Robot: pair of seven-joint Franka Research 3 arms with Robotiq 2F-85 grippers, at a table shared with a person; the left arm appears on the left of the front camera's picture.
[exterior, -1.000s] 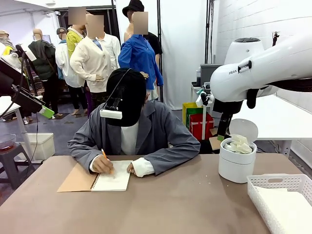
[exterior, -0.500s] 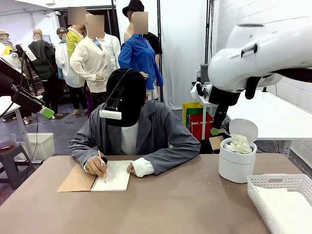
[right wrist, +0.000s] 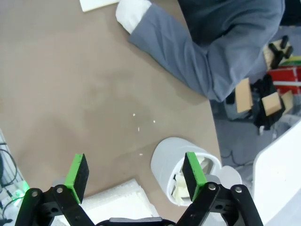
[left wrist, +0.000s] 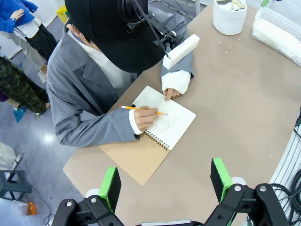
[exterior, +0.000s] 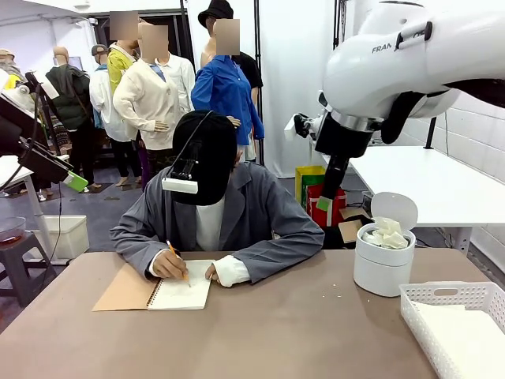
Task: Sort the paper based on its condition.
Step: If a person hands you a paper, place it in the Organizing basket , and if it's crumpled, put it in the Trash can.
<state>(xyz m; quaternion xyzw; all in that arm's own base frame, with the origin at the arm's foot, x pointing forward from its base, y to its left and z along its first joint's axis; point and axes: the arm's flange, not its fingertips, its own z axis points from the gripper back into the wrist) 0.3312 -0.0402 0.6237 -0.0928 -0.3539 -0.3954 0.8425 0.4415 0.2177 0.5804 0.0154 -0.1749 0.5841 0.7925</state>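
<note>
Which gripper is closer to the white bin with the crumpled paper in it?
Right. The right gripper hangs open above the table beside the bin; the left gripper is open high over the notebook's end.

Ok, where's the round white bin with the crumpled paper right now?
In the front view the round white bin stands on the brown table's right side, just behind the white lattice basket, its lid up and crumpled paper inside.

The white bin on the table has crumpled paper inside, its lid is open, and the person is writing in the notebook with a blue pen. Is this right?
One thing is wrong: the person writes with an orange pencil, not a blue pen, as the left wrist view shows. The white bin does hold crumpled paper under an open lid, and the notebook is being written in.
</note>
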